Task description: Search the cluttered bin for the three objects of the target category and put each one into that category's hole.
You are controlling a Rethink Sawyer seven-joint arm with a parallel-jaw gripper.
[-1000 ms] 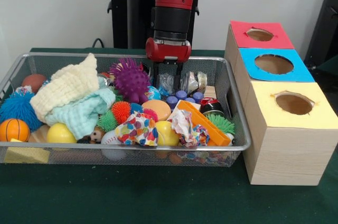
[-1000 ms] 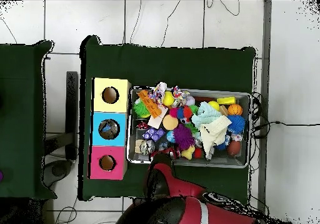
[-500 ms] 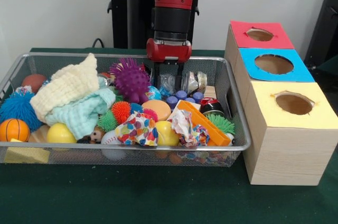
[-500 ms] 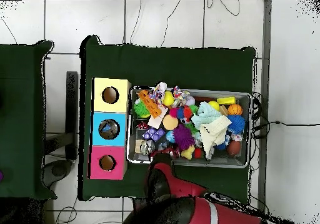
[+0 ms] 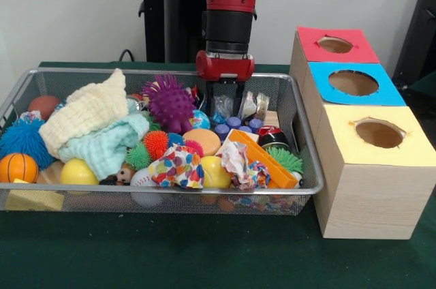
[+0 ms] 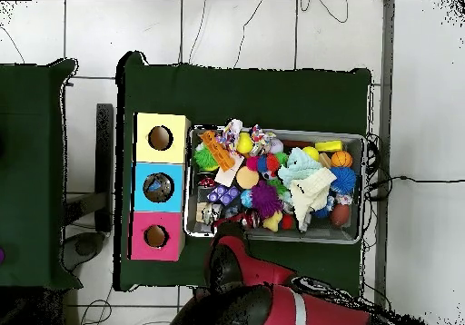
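One claw (image 5: 225, 110), fingers down, astride upright crinkled wrapper (image 5: 223, 106).

Toys crammed throughout wire bin (image 5: 310, 166); three box holes (image 5: 353, 82) unobstructed.

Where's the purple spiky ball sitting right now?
Front view: the purple spiky ball sits in the wire bin, toward the back, just left of the gripper and right of the cream cloth.
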